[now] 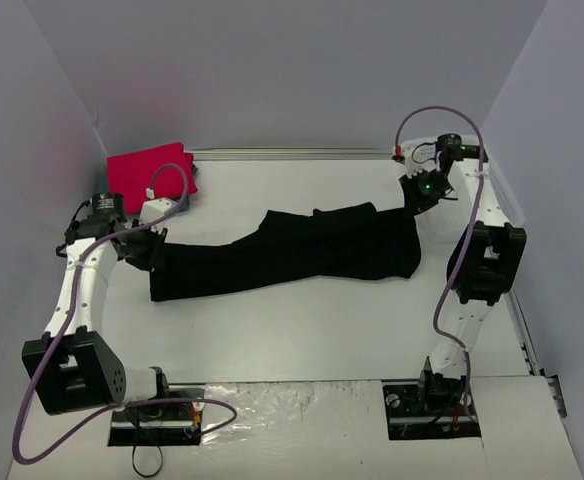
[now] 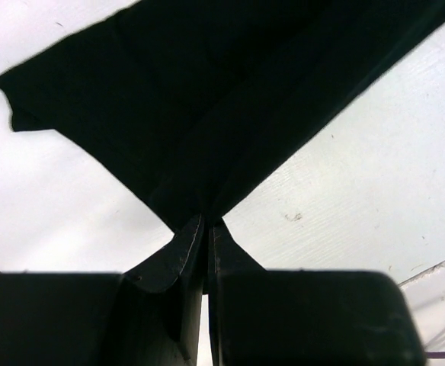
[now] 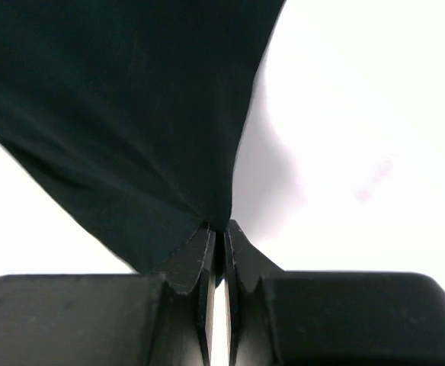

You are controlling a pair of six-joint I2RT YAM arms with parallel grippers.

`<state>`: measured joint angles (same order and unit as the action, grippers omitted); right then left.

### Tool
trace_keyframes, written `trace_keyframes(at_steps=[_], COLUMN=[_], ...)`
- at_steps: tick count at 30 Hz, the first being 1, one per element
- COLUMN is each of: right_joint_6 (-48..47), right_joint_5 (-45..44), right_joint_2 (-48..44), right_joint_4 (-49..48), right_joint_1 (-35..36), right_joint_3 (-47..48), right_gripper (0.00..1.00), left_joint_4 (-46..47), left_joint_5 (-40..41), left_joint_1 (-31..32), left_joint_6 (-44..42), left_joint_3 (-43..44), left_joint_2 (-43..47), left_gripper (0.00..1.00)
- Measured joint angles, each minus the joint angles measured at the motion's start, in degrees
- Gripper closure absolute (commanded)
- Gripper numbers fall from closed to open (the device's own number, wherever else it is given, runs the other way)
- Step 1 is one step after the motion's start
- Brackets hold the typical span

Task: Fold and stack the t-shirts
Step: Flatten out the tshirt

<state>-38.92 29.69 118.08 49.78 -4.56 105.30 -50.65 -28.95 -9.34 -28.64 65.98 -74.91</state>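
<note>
Evidently mid-fold: left gripper and right gripper each pinched an end of the black t-shirt, stretched across the table. Next likely needed the shirt stretched straighter and flatter.

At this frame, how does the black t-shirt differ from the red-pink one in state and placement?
The black t-shirt is drawn out in a long band across mid-table; the red-pink t-shirt is a compact bundle at the far left corner. The black t-shirt is pinched at its ends by the left gripper and right gripper; the red-pink t-shirt is untouched. Both lie on the white table.
</note>
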Motion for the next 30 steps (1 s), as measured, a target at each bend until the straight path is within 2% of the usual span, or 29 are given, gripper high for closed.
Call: trace_keyframes(at_steps=[9, 17, 21, 30], right_joint_6=[3.9, 8.1, 9.1, 9.3], right_joint_5=[-2.1, -2.3, -2.2, -2.7], right_joint_2=[-4.6, -11.4, -20.1, -37.0], right_joint_4=[0.3, -1.4, -3.0, -5.6], right_joint_1=[-1.8, -2.6, -2.6, -3.3], right_joint_3=[13.3, 21.7, 22.4, 17.5], right_gripper=[1.00, 1.00, 1.00, 1.00], left_joint_4=[2.6, 5.6, 6.9, 6.7], left_joint_5=[1.4, 3.3, 3.3, 3.4], left_joint_1=[0.1, 0.3, 0.3, 0.3], left_joint_6=[4.5, 11.0, 13.3, 15.6], left_joint_3=[8.6, 23.1, 27.5, 28.0], left_joint_2=[0.0, 0.6, 3.5, 13.7], left_gripper=[0.98, 0.98, 0.98, 0.98])
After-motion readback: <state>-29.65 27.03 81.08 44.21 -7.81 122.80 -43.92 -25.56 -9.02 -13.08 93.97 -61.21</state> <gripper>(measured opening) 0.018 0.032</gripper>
